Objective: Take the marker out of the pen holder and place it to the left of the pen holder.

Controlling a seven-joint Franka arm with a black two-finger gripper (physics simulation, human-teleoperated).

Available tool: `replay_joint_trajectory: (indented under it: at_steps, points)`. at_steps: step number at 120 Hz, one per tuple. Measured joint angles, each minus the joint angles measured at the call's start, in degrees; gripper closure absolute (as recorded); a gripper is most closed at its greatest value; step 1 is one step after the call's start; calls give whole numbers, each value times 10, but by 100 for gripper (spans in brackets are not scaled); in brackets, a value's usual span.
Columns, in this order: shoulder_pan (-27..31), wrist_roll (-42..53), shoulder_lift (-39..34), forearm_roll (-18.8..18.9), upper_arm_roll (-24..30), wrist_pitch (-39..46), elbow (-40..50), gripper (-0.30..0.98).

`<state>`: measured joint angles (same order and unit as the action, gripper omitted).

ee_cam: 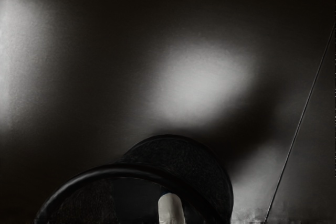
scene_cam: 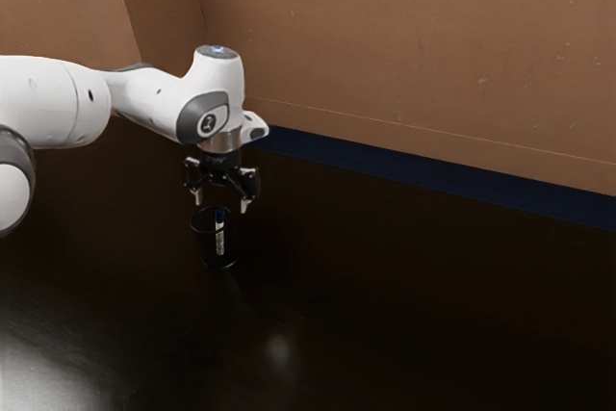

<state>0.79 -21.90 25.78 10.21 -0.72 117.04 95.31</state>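
Note:
My gripper (scene_cam: 222, 203) is just above the pen holder, pointing down, its two fingertips apart with nothing between them. The black pen holder (scene_cam: 216, 259) stands upright on the dark table and has an open round rim. Inside it leans the marker (scene_cam: 219, 235), white with a blue upper end. In the wrist view the pen holder (ee_cam: 173, 152) is at the lower edge, close under my hand, and the white end of the marker (ee_cam: 171, 209) shows within its rim.
The dark glossy table (scene_cam: 404, 305) spreads around the pen holder, with light reflections on it. Behind the table run a dark blue strip (scene_cam: 433, 177) and a brown wall (scene_cam: 414, 55).

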Motion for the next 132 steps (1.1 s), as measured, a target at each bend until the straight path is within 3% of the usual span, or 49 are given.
replay_joint_trajectory:
  at_steps: [48,132]
  points:
    - [-17,21,-47,40,-1,74,73,0]
    - [-26,31,-83,41,0,112,138,0]
